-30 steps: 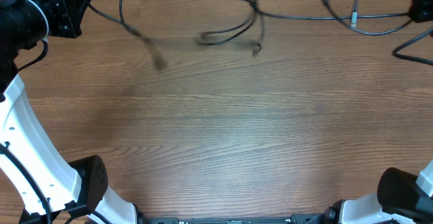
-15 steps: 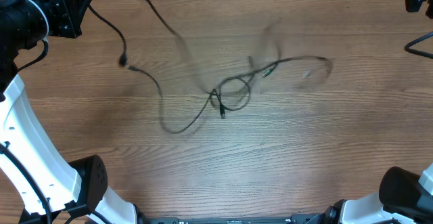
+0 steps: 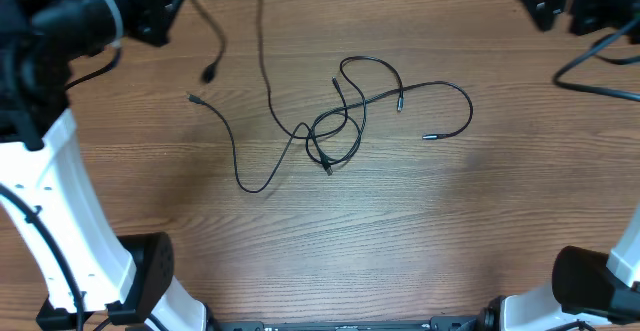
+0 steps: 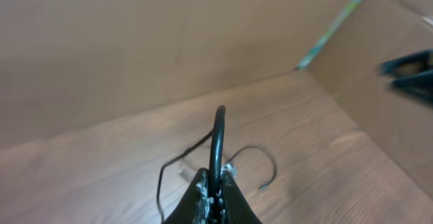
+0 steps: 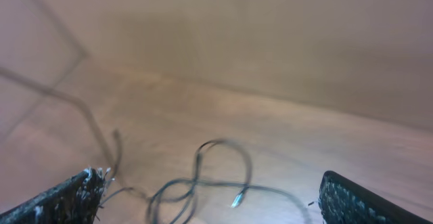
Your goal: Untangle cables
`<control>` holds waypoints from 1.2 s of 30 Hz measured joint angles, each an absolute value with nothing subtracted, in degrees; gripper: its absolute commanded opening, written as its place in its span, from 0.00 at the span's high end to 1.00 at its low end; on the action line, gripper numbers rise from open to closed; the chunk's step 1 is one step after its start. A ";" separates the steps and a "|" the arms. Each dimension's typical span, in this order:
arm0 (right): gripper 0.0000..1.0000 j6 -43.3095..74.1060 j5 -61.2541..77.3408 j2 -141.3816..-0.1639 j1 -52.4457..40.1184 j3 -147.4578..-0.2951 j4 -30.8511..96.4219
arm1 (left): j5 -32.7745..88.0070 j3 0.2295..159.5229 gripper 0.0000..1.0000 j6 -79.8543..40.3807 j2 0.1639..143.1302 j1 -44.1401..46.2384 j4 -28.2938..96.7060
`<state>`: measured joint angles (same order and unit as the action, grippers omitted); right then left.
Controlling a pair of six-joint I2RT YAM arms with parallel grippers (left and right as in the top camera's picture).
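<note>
Overhead view: the cables (image 3: pixel 335 131) lie in a loose tangle near the middle of the wooden table (image 3: pixel 450 231). One loop reaches toward three o'clock and a long tail curves toward nine o'clock. A strand rises from the tangle toward eleven o'clock. My left pincer (image 4: pixel 215 183) is clenched on a thin black cable that arches up from between its fingers. My right pincer (image 5: pixel 210 183), at one o'clock, is released, its fingers spread wide and holding nothing.
</note>
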<state>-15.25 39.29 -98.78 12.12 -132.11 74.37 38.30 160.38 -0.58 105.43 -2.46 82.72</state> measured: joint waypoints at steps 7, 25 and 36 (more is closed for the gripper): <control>0.00 -18.72 40.10 -104.47 4.86 -132.11 81.87 | 36.84 160.38 0.96 -4.36 105.43 3.90 76.36; 0.09 -30.35 49.43 -119.20 -17.74 -132.09 75.29 | 34.15 160.38 0.96 -12.56 105.45 11.16 72.55; 0.00 -30.17 49.74 -121.36 -22.59 -132.09 66.19 | 28.36 160.38 0.96 -21.26 105.54 15.38 68.97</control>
<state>-30.17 49.74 -121.36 -22.59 -132.09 66.19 28.36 160.38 -21.26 105.54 15.38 68.97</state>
